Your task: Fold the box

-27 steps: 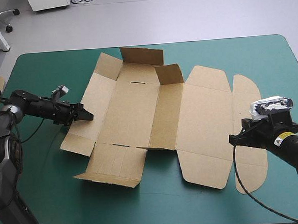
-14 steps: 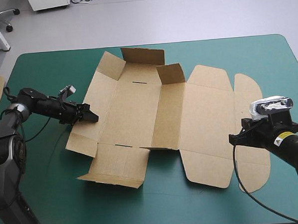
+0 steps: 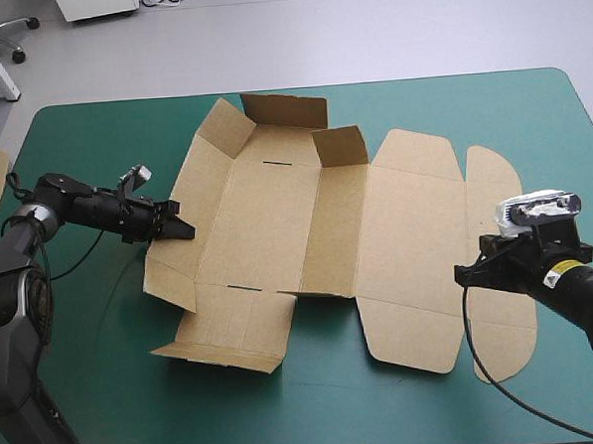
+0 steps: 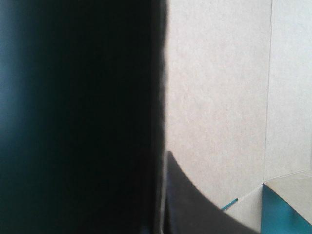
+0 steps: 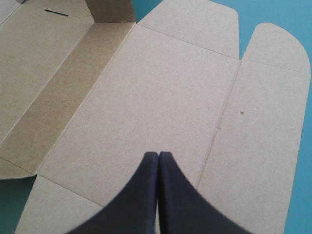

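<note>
Right — the box (image 3: 307, 231) lies mostly flat at frame centre. My left gripper (image 3: 183, 231), centre-left, looks clamped on its half-raised left wall (image 3: 170, 268); the right gripper (image 3: 461, 273), lower right, is clenched empty over the lid (image 3: 417, 245). Next I'd stand that wall upright — base kept steady.

The whole table (image 3: 106, 391) is being viewed from above and behind, looking forward and down. The box (image 3: 266, 214) at its middle is being shared by all three views: its left flap is being seen very close from the left wrist, its lid panels from low above the right gripper (image 5: 159, 155).
</note>
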Tool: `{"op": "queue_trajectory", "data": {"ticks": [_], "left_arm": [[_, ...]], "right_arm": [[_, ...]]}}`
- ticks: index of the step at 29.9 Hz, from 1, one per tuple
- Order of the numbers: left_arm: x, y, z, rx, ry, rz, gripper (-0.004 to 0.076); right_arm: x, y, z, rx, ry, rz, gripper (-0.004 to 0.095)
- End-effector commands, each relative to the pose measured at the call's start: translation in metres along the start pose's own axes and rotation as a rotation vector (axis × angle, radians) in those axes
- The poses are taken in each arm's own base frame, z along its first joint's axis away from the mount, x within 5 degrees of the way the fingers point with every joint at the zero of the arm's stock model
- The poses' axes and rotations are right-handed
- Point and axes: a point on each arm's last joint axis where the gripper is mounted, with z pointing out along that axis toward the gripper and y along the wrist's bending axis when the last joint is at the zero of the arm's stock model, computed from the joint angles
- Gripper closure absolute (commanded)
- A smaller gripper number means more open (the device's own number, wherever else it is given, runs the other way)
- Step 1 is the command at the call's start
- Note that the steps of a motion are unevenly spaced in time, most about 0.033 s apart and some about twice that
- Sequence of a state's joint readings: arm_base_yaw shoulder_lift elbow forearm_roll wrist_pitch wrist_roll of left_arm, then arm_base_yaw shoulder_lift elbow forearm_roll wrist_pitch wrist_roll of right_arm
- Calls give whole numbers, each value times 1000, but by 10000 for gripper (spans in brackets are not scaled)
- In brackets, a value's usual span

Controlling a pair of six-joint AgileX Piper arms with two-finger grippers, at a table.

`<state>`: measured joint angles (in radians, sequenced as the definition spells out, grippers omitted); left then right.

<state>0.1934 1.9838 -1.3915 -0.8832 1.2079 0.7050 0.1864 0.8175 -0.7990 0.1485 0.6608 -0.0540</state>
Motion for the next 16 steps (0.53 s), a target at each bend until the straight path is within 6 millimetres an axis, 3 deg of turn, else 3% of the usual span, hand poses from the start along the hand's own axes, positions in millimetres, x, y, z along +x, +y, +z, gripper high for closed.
{"op": "queue_trajectory", "data": {"ticks": [1,10,16], "left_arm": [[-6,-37,-28,55,-33,89,738],[-17,-85,-50,-188,9,345,738],[-14,-95,-66,-385,57,415,738]], "right_arm": [[-16,-1,-6,9,-99,1,942],[-17,-1,-1,11,-95,3,942],[-17,-2,4,10,-78,7,942]]}}
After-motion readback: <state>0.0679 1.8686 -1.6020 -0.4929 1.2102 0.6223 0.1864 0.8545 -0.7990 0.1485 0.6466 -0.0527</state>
